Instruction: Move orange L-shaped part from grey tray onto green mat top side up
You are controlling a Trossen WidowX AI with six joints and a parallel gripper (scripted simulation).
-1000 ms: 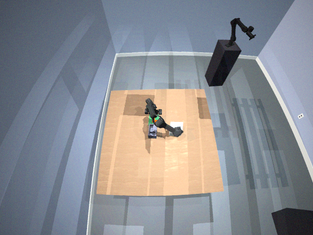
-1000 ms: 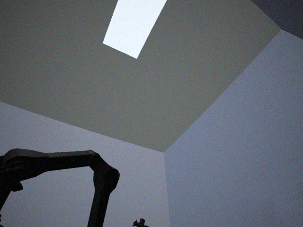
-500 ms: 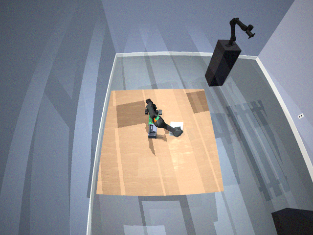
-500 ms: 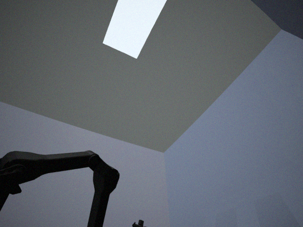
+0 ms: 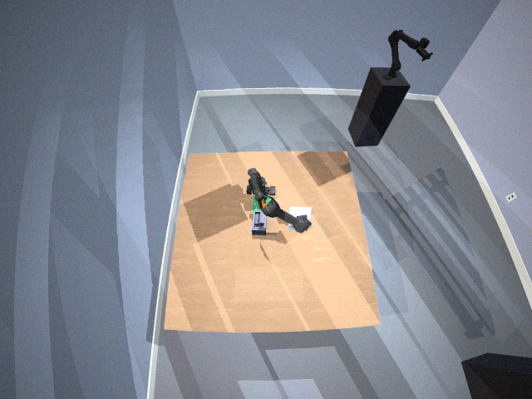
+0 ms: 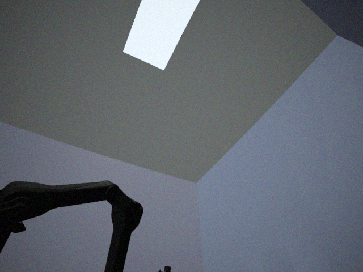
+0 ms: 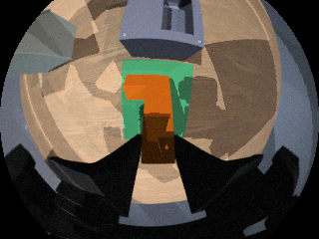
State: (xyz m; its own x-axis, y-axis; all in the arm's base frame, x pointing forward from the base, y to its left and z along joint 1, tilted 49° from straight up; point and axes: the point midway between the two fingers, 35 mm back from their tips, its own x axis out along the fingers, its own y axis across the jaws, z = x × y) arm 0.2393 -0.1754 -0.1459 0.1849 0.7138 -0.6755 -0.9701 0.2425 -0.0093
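Note:
The orange L-shaped part [image 7: 157,95] [image 5: 263,204] lies on the green mat [image 7: 132,67] [image 5: 256,203], top side up as far as the wrist view shows, with its L-shaped end toward the tray. Its plain end, in shadow, is between my fingers. My gripper [image 7: 157,137] is slightly open around that end, a fingertip close on each side with hardly any gap. Whether the part lies fully flat is hard to tell. The grey tray [image 7: 145,27] [image 5: 258,232] is just beyond the mat, its visible pocket empty. In the top view my arm hides the fingertips and much of the mat.
My arm's base [image 5: 302,224] stands on a white plate [image 5: 300,210] to the right of the tray. A pale grey shape [image 7: 42,42] is at the upper left of the wrist view. Another arm [image 5: 394,51] stands on a dark pedestal [image 5: 377,107] off the table.

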